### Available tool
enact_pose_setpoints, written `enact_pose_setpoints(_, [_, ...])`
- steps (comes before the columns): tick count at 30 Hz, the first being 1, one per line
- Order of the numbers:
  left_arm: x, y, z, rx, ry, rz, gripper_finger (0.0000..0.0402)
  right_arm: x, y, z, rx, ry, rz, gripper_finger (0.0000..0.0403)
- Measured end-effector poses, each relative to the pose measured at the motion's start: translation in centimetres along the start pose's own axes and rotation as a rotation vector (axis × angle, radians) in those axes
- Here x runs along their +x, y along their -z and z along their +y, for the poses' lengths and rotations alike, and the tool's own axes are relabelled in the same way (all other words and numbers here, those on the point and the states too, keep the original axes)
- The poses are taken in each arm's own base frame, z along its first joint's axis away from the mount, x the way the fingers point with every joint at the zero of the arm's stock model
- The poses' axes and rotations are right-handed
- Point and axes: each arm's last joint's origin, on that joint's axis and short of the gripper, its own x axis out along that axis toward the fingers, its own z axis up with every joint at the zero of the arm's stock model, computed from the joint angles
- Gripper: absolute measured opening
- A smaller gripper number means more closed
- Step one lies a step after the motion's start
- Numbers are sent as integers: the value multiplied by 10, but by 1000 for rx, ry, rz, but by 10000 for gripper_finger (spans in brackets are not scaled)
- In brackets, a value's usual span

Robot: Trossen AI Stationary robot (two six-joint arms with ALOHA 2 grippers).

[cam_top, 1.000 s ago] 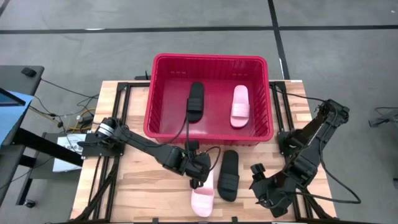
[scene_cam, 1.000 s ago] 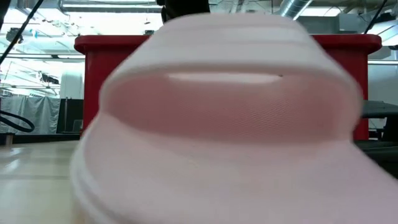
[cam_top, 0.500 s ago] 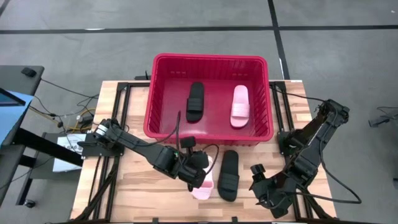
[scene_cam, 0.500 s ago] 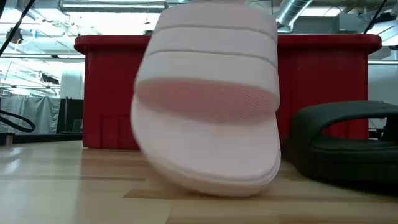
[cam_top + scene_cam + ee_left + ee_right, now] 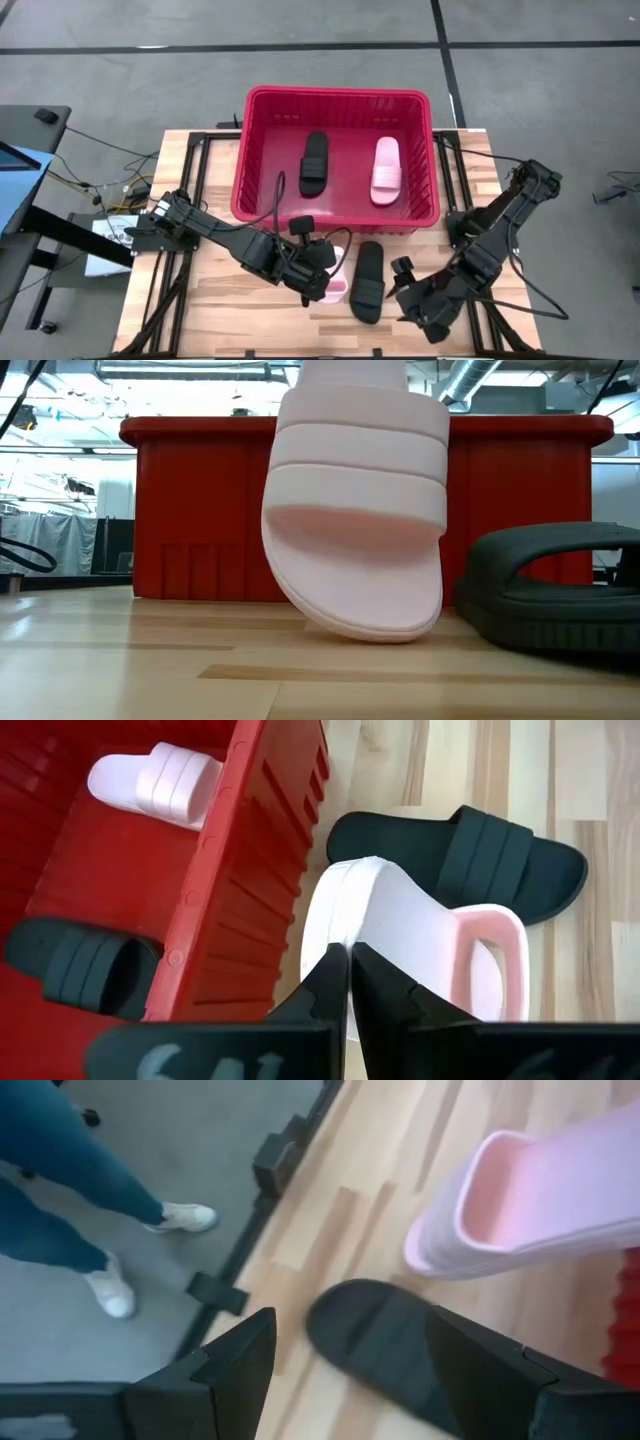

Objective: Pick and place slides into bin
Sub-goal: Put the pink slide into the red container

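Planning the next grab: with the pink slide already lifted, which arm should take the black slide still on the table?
Right, probably. The right gripper sits open beside the black slide on the table, which shows in its wrist view. The left gripper is shut on the pink slide, tilted up in front of the bin.

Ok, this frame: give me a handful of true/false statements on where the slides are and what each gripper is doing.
1. Two slides lie in the bin. True: one black slide in the bin and one pink slide in the bin.
2. The left gripper is empty. False: it is shut on the pink slide, pinching its heel edge.
3. The held pink slide lies flat on the table. False: it is tipped up steeply, toe end down, in front of the bin.
4. A black slide on the table lies beside the held one. True.
5. The right gripper grips that black slide. False: it is open near it.
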Motion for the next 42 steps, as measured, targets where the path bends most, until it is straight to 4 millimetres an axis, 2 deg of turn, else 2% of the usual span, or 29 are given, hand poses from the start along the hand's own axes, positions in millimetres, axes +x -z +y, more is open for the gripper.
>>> enact_pose_setpoints(10, [0,0,0,-13,-3,-2,0,12,-7,-31,-79,64,24,249])
enact_pose_setpoints(17, [-4,-2,0,-33,-2,-16,0,23,-5,-31,-94,70,60,249])
enact_pose_setpoints(28, [-35,-17,14,-63,-8,-73,0,23,-6,-29,-94,68,48,249])
enact_pose_setpoints(37, [-49,-26,20,-82,-1,-125,0,23,-12,-28,-165,60,-12,249])
enact_pose_setpoints(42, [-55,-30,23,-97,3,-152,0,23,-18,-34,-197,71,-53,249])
